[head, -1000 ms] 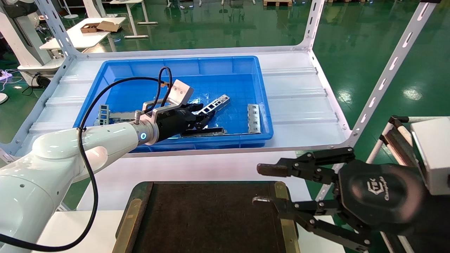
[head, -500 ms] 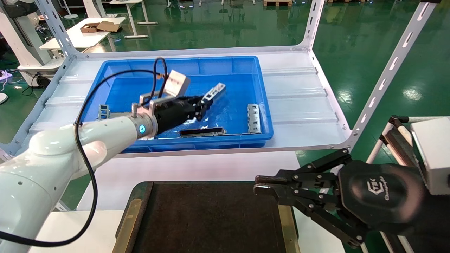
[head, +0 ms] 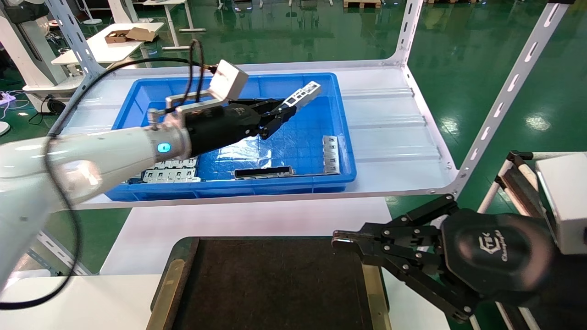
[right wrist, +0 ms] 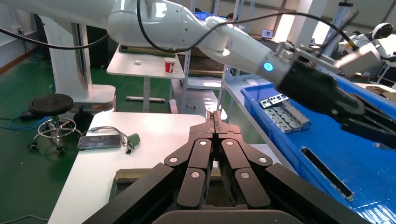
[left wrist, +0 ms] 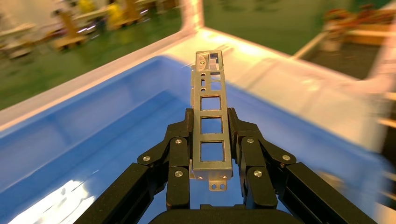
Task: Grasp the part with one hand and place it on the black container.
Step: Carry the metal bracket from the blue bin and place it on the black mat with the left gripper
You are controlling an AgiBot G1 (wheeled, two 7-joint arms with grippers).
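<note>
While the left arm reaches out nearly level from the robot's left side across the blue bin (head: pixel 341 137), its wrist ring showing a blue light, the left gripper (head: pixel 280 114) is raised above the bin's interior, toward the far wall, fingers pointing forward and to the right. Left gripper state: fingers (left wrist: pixel 180 161) closed against both long edges of the part (head: pixel 302 96), clamping it near its lower end; the part's square cutouts show between the fingers in the left wrist view, and most of its length projects forward past the fingertips. Part: narrow silver-grey strip, held clear of the bin floor, tilted upward at its free end, over the bin's far right region. Remaining in the bin: a dark-faced strip (head: pixel 263 172) lying near the front wall, a short grey perforated piece (head: pixel 331 153) against the right wall, and grey stacked plates (head: pixel 170 170) at the front left, partly hidden under the arm. Right gripper (head: pixel 341 238): positioned low at the right, over the right rail of the black container (head: pixel 270 284), fingers pressed together with nothing between them, as the right wrist view confirms. Black container: in the foreground, nearer the robot than the bin, its dark surface bare.
</note>
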